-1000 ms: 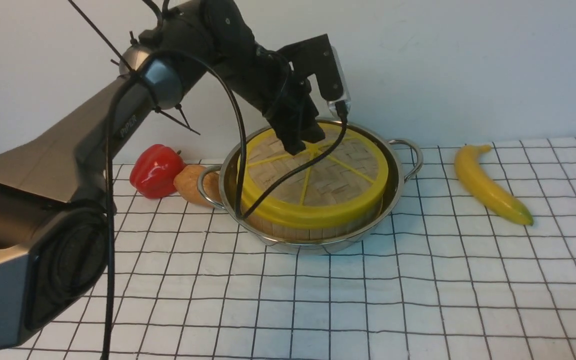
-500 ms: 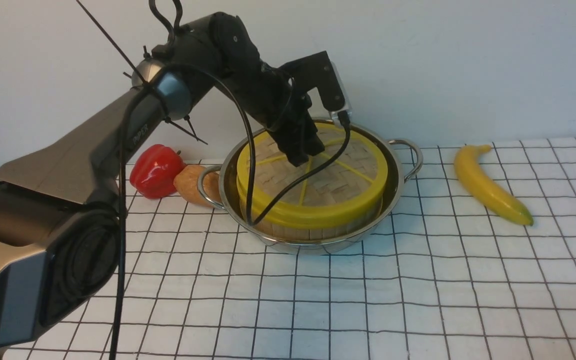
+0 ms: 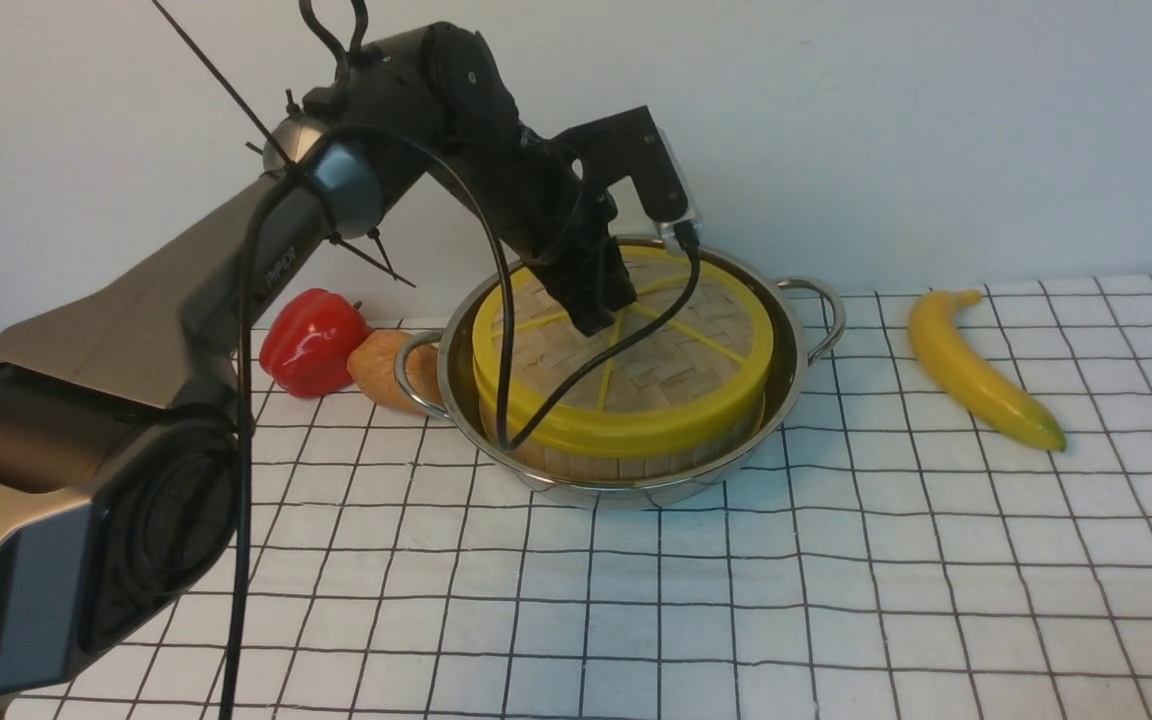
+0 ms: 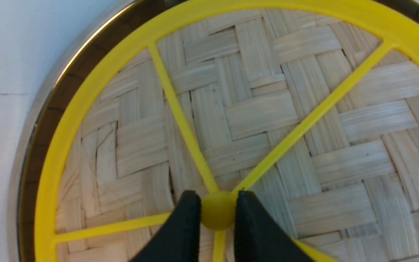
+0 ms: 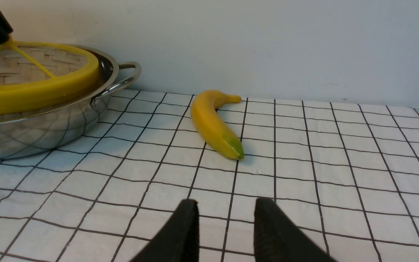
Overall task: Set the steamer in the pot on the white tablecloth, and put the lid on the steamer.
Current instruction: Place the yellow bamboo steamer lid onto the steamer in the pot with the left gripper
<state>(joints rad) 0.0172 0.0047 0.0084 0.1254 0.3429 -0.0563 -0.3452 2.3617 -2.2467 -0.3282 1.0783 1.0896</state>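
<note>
The steel pot (image 3: 804,345) stands on the white gridded tablecloth (image 3: 736,600). The bamboo steamer (image 3: 626,462) sits inside it; only its slatted side shows under the lid. The woven lid (image 3: 676,370) with yellow rim and spokes lies flat on the steamer. My left gripper (image 3: 601,318) reaches down from above and is shut on the lid's yellow centre hub (image 4: 217,215), one black finger on each side. The lid (image 4: 260,112) fills the left wrist view, with the pot rim (image 4: 31,120) at its edge. My right gripper (image 5: 226,207) is open and empty, low over the cloth, apart from the pot (image 5: 31,127).
A yellow banana (image 3: 976,370) lies on the cloth right of the pot, also in the right wrist view (image 5: 213,123). A red pepper (image 3: 311,340) and a brown rounded item (image 3: 381,370) sit by the pot's left handle. A wall stands close behind.
My left gripper has come down a little onto the lid. The lid has stayed lying level on the steamer.
</note>
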